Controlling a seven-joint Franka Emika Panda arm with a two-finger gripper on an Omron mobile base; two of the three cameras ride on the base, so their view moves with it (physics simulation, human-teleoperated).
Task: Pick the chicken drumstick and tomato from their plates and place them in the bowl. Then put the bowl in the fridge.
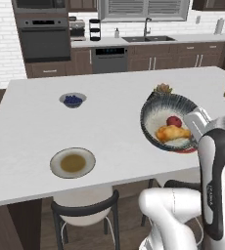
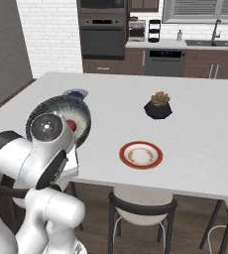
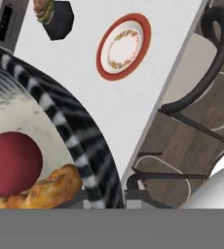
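Countertop (image 1: 109,127); tilted, striped-rim bowl (image 1: 156,110)

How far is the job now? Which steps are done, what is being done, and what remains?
Done: the chicken drumstick and the tomato lie inside the bowl, and both plates are empty. In hand: the bowl is tilted up above the counter, with the shut gripper at its rim. Left: carrying the bowl to the fridge and putting it inside.
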